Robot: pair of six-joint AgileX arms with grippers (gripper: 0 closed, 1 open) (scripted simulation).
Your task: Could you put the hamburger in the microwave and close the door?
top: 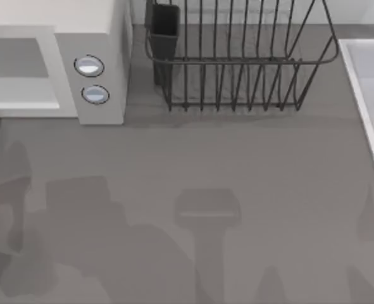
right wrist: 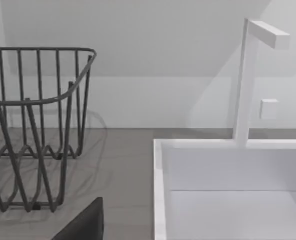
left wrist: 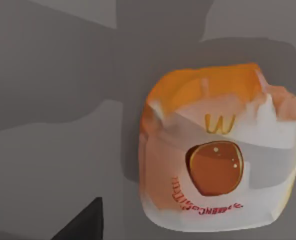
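Note:
The hamburger [left wrist: 215, 150] lies on the grey table in the left wrist view, in an orange-and-white wrapper with a round brown picture on it. It sits close below the camera, and a dark part of my left gripper [left wrist: 85, 222] stands off to one side of it, not touching. The white microwave [top: 104, 19] stands at the table's far left, its grey panel carrying two round knobs [top: 88, 65]. Left of the panel I see a grey inside and a pale floor. The door is out of view. A dark part of my right gripper [right wrist: 85, 225] points toward the sink.
A black wire dish rack [top: 237, 57] holding a black cup [top: 164, 25] stands at the back middle, right of the microwave. A white sink [top: 370, 82] with a white faucet [right wrist: 245, 80] lines the right edge. Arm shadows fall across the bare grey table [top: 193, 152].

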